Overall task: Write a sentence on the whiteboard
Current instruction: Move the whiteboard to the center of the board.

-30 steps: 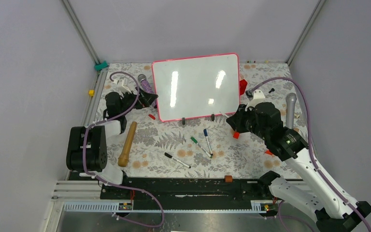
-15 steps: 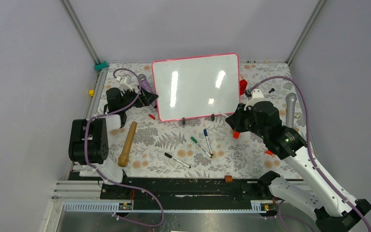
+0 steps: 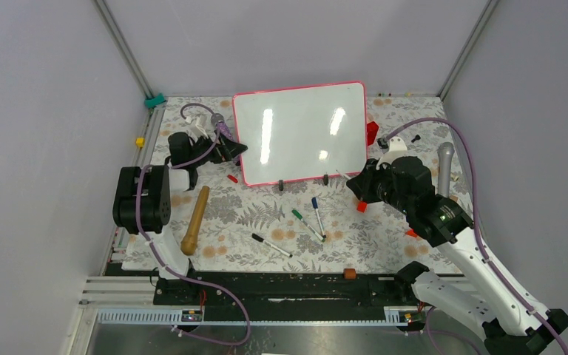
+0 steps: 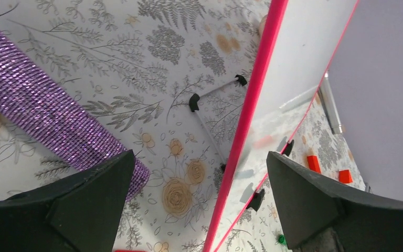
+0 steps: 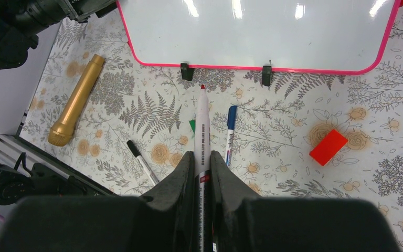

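Note:
The whiteboard (image 3: 299, 133) lies at the back of the table, pink-framed, its glossy face blank; no sentence shows on it. Two black clips sit on its near edge. My left gripper (image 3: 231, 151) is open at the board's left edge; in the left wrist view the pink frame (image 4: 252, 105) runs between its wide-spread fingers (image 4: 84, 205), touching neither. My right gripper (image 5: 202, 163) is shut on a white marker (image 5: 202, 126) whose bare red tip points at the board's near edge (image 5: 257, 67), a little short of it between the clips. From above, that gripper (image 3: 356, 188) hovers off the board's near right corner.
A gold microphone (image 3: 194, 220) lies at the left and a purple glitter one (image 4: 36, 105) beside the left gripper. A silver microphone (image 3: 444, 166) lies at the right. Black (image 3: 271, 245), green (image 3: 307, 224) and blue (image 3: 317, 214) markers lie mid-table. A red block (image 5: 328, 147) sits nearby.
My left arm has swung right, bringing its open gripper up to the board's left edge. The right arm and its marker have barely shifted.

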`<state>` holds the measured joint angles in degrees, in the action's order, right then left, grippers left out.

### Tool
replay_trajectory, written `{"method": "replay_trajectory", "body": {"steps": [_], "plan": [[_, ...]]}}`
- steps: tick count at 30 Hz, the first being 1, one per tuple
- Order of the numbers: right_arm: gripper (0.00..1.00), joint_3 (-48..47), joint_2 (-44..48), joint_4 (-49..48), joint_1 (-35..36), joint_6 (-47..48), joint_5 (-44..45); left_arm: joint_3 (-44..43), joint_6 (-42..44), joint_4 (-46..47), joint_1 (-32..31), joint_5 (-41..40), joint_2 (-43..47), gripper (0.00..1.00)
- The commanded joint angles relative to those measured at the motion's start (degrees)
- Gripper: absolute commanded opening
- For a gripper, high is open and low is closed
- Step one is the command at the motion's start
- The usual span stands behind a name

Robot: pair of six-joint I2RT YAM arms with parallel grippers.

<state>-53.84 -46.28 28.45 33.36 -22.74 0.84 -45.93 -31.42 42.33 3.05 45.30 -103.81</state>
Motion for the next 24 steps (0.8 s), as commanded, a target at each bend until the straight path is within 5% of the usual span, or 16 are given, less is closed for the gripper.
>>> {"method": "replay_trajectory", "body": {"steps": [1, 24], "plan": [[0.0, -2.5, 0.0, -0.1, -0.1, 1.0, -0.1, -1.9, -2.0, 7.3, -0.2, 4.8, -1.0, 0.99], [0.0, -2.3, 0.7, -0.1, -0.1, 2.8, -0.7, 5.1, 0.2, 4.8, -2.2, 9.4, 4.1, 0.97]]}}
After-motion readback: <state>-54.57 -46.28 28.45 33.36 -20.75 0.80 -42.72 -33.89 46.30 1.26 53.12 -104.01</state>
